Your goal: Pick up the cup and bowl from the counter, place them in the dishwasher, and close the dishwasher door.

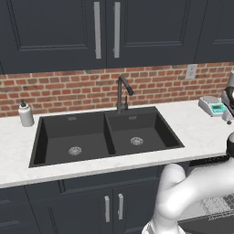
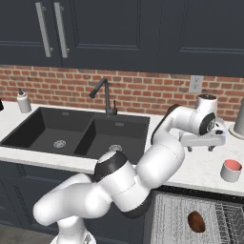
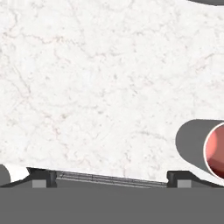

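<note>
The cup (image 2: 231,170), grey outside and red inside, stands upright on the white counter (image 2: 200,167) right of the black sink (image 2: 71,131). My gripper (image 2: 200,148) hangs open above the counter, left of the cup and a little farther back, apart from it. In the hand view the cup (image 3: 205,148) sits at the right edge, beyond the right fingertip (image 3: 179,178); nothing lies between the fingers. Below the counter edge the dishwasher's grey wire rack (image 2: 176,214) is pulled out, and a brown bowl (image 2: 196,221) lies in it. The dishwasher door is folded down open, partly in view below the rack.
A faucet (image 2: 106,97) rises behind the sink and a soap bottle (image 2: 23,101) stands at the far left. A small scale (image 1: 212,106) sits on the counter near the brick wall. A grey appliance (image 2: 239,118) stands at the right edge. Dark cabinets hang overhead.
</note>
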